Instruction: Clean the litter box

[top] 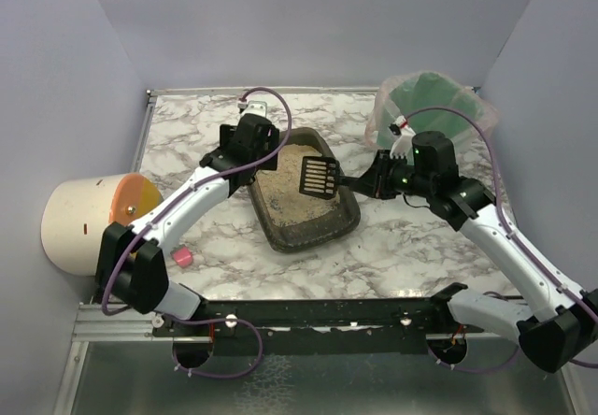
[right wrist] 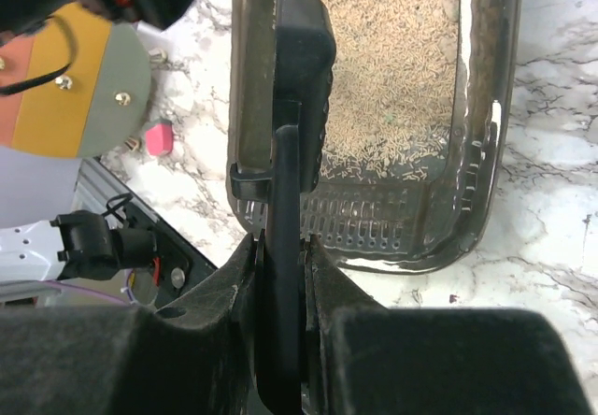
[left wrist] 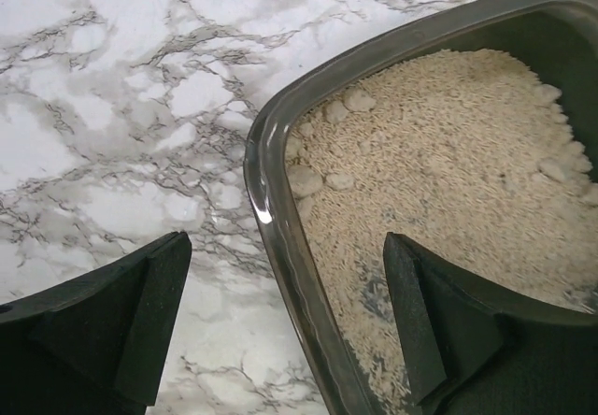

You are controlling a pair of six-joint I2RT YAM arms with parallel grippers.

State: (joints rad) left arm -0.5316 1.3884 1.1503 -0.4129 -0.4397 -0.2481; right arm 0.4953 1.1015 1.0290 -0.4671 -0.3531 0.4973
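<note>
The light was bright and even and came from above, so shadows on the marble counter stayed soft and short. A small white glare sat on the rim of the litter box, and its inner wall also shone in the right wrist view. The left gripper looked dark and slightly unsharp near the lens. The scoop was blurred where it came close to the camera.

Top view high, facing down, both wrist views close over the litter box, shared by all
</note>
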